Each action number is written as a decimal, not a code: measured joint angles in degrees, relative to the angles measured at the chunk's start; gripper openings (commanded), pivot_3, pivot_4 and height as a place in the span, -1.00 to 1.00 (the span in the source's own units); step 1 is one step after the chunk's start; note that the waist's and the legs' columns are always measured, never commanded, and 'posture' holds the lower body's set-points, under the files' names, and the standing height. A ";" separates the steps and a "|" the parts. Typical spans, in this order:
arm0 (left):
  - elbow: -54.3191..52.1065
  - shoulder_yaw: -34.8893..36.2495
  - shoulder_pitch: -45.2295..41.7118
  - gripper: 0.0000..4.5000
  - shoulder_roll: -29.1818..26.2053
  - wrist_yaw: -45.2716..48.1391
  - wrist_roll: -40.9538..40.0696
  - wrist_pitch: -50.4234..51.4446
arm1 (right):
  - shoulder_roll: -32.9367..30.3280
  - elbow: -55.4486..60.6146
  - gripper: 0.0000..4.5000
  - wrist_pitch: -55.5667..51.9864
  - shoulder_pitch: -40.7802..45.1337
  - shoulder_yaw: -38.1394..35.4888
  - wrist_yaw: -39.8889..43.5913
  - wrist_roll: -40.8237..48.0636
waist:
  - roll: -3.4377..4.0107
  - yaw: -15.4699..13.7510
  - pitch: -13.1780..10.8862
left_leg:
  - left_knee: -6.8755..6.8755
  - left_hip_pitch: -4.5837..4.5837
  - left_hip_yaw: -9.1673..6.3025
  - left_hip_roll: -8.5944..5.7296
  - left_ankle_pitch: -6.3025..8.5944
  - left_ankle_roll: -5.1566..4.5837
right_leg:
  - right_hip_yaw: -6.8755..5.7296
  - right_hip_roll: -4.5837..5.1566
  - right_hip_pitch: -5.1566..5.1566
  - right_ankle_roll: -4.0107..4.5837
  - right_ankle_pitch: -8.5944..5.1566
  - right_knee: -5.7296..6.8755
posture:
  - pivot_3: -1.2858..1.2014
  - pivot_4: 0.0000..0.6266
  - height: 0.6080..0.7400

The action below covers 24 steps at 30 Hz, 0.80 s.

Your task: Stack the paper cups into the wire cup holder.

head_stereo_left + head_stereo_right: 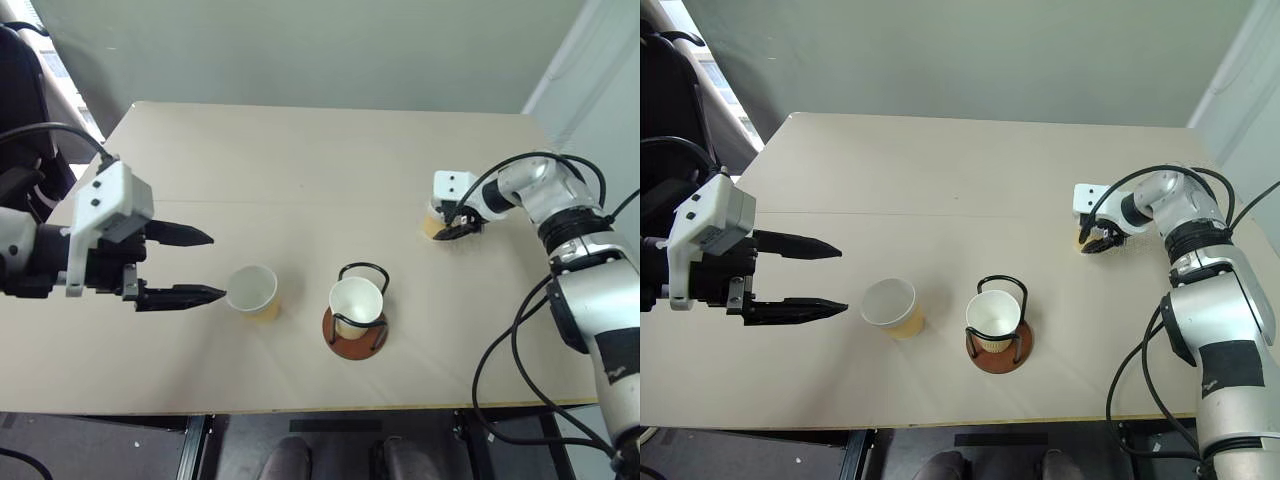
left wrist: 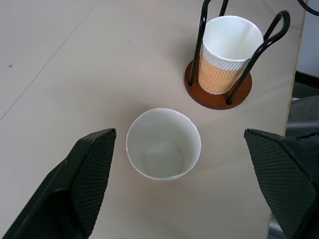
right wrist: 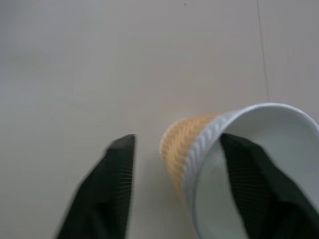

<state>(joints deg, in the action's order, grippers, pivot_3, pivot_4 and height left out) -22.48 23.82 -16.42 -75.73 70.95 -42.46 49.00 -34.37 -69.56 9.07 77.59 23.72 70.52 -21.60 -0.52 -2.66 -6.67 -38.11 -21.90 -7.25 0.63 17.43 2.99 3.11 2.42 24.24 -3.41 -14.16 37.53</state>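
A pale table [image 1: 300,160] carries the wire cup holder [image 1: 356,318] near its front edge, with one paper cup [image 1: 355,302] standing inside. A second cup [image 1: 252,291] stands empty just left of it, before the wide-open, empty left gripper [image 1: 190,265]. The right gripper [image 3: 179,164] straddles a third cup's [image 3: 239,164] wall, one finger [image 3: 249,169] inside the rim; whether it is gripping cannot be told.

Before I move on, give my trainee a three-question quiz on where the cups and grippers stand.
1. How many paper cups sit inside the wire cup holder?
2. True or false: the left gripper is open, with a loose cup standing just past its fingertips.
3. Which gripper straddles a cup wall: A left, B right?

Key: 1. One. 2. True. 3. B: the right gripper has one finger inside the far cup, one outside.
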 measured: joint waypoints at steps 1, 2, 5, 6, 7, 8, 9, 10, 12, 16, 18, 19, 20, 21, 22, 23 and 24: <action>0.00 0.00 0.01 0.97 0.00 -0.01 0.01 0.00 | -0.01 -0.04 -0.36 0.57 0.00 0.10 -0.30 -0.57 | 0.00 0.00 0.00 | 0.00 0.00 0.00 0.00 0.00 0.00 | 0.00 0.00 0.00 0.00 0.00 0.00 | 0.03 -0.52 1.00; 0.00 0.00 0.01 0.97 0.00 -0.02 0.01 0.00 | -0.02 -0.05 -0.51 0.98 0.00 0.20 -0.40 -1.10 | 0.00 0.00 0.00 | 0.00 0.00 0.00 0.00 0.00 0.01 | 0.00 0.00 0.00 0.00 0.00 0.01 | 0.03 -0.52 1.00; 0.00 0.01 0.15 0.97 0.00 -0.02 0.03 0.00 | -0.43 0.01 -0.99 2.22 0.02 0.23 0.26 -1.84 | 0.00 -0.07 0.00 | 0.00 -0.01 0.00 0.00 0.00 0.01 | 0.00 0.00 0.00 0.00 0.00 0.01 | 0.03 -0.52 1.00; 0.01 0.01 0.23 0.97 0.00 -0.03 0.07 -0.01 | -0.83 0.17 -0.99 2.75 0.03 0.23 1.21 -1.84 | 0.00 -0.13 0.00 | 0.00 -0.01 0.01 0.00 0.00 0.01 | 0.00 0.00 0.00 0.00 0.00 0.01 | 0.03 -0.52 1.00; 0.02 0.01 0.24 0.97 0.00 -0.03 0.13 -0.04 | -1.52 0.50 -0.99 3.35 0.09 0.16 2.90 -1.70 | 0.00 -0.20 0.00 | 0.00 -0.01 0.01 0.00 0.00 0.01 | 0.00 0.00 0.00 0.00 0.00 0.01 | 0.03 -0.52 1.00; 0.03 0.01 0.25 0.97 0.00 -0.03 0.16 -0.10 | -2.24 0.83 -0.99 3.55 0.25 -0.06 4.70 -1.38 | 0.00 -0.25 0.00 | 0.00 -0.01 0.02 0.00 0.01 0.01 | 0.00 0.00 0.00 0.00 0.00 0.01 | 0.03 -0.52 1.00; 0.05 0.00 0.26 0.97 0.00 -0.04 0.19 -0.12 | -2.70 1.24 -0.99 3.67 0.38 -0.31 6.16 -0.91 | 0.00 -0.28 0.00 | 0.01 -0.01 0.02 0.00 0.01 0.01 | 0.00 0.00 0.00 0.00 0.00 0.00 | 0.03 -0.52 1.00; 0.07 0.01 0.26 0.97 0.00 -0.04 0.22 -0.25 | -3.63 3.03 -0.99 3.67 0.37 -0.78 9.35 0.23 | 0.02 -0.31 -0.01 | 0.01 -0.02 0.03 0.00 0.01 0.01 | 0.00 -0.01 0.00 0.01 0.00 -0.01 | 0.03 -0.52 1.00; 0.18 0.00 0.24 0.97 0.00 -0.04 0.31 -0.42 | -5.75 8.26 -0.99 2.87 0.49 -1.83 15.44 3.29 | 0.03 -0.30 -0.02 | 0.02 -0.02 0.09 0.01 -0.01 0.03 | 0.01 -0.02 0.02 0.01 0.00 -0.02 | 0.03 -0.52 1.00; 0.41 -0.03 0.21 0.97 -0.01 -0.03 0.42 -0.81 | -13.82 26.63 -0.99 -5.23 0.44 -0.33 21.09 17.53 | 0.08 -0.24 -0.05 | 0.06 -0.03 0.10 0.08 -0.04 0.09 | 0.01 -0.09 -0.01 0.01 -0.01 -0.17 | 0.03 -0.52 1.00; 0.68 -0.14 0.17 0.97 -0.01 -0.01 0.50 -1.10 | -17.94 38.89 -0.99 -13.11 0.38 0.37 21.51 28.93 | 0.11 -0.19 -0.06 | 0.11 -0.04 0.17 0.12 -0.06 0.13 | 0.04 -0.15 -0.02 0.02 -0.01 -0.28 | 0.03 -0.52 1.00; 0.83 -0.25 0.15 0.97 -0.01 0.00 0.55 -1.27 | -19.04 45.75 -0.99 -17.57 0.57 0.37 21.62 35.58 | 0.10 -0.03 -0.06 | 0.11 -0.02 0.25 0.14 -0.08 0.16 | 0.03 -0.23 -0.06 0.04 -0.02 -0.29 | 0.03 -0.52 1.00; 0.94 -0.38 0.11 0.97 -0.01 0.00 0.57 -1.40 | -19.39 49.65 -0.99 -20.03 0.64 0.37 21.68 39.11 | 0.09 0.15 -0.06 | 0.09 0.00 0.25 0.20 -0.08 0.17 | 0.05 -0.27 -0.05 0.05 -0.03 -0.31 | 0.03 -0.52 1.00; 1.07 -0.82 -0.09 0.97 -0.01 -0.01 0.61 -1.59 | -20.14 55.60 -0.99 -23.99 0.37 0.36 21.71 44.69 | 0.09 0.35 -0.06 | 0.09 -0.01 0.25 0.22 -0.09 0.18 | 0.07 -0.33 -0.06 0.05 -0.03 -0.32 | 0.03 -0.52 1.00; 1.19 -1.28 -0.24 0.97 0.00 -0.01 0.67 -1.68 | -20.35 59.99 -0.99 -26.51 0.11 0.35 21.75 48.30 | 0.09 0.48 -0.06 | 0.05 0.03 0.23 0.23 -0.09 0.18 | 0.08 -0.34 -0.06 0.08 -0.05 -0.36 | 0.03 -0.52 1.00; 1.20 -1.74 -0.37 0.97 -0.01 -0.01 0.68 -1.84 | -20.68 64.16 -0.99 -28.86 -0.60 0.35 21.76 51.46 | 0.06 0.56 -0.04 | 0.04 0.05 0.18 0.23 -0.09 0.18 | 0.09 -0.34 -0.06 0.12 -0.07 -0.40 | 0.03 -0.52 1.00; 1.24 -2.10 -0.44 0.97 -0.01 -0.01 0.69 -1.99 | -20.83 68.02 -0.99 -30.71 -1.65 0.35 21.79 53.65 | 0.04 0.62 -0.03 | -0.02 0.06 0.11 0.23 -0.09 0.17 | 0.08 -0.34 -0.07 0.17 -0.10 -0.44 | 0.03 -0.52 1.00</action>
<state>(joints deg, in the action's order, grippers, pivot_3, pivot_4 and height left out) -21.24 21.72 -16.86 -75.74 70.94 -41.77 47.01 -55.20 -1.54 -21.64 75.94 24.07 92.31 32.05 -0.48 -2.04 -6.70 -38.12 -21.84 -7.14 0.86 17.34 3.16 3.19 2.08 24.18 -3.24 -14.25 37.09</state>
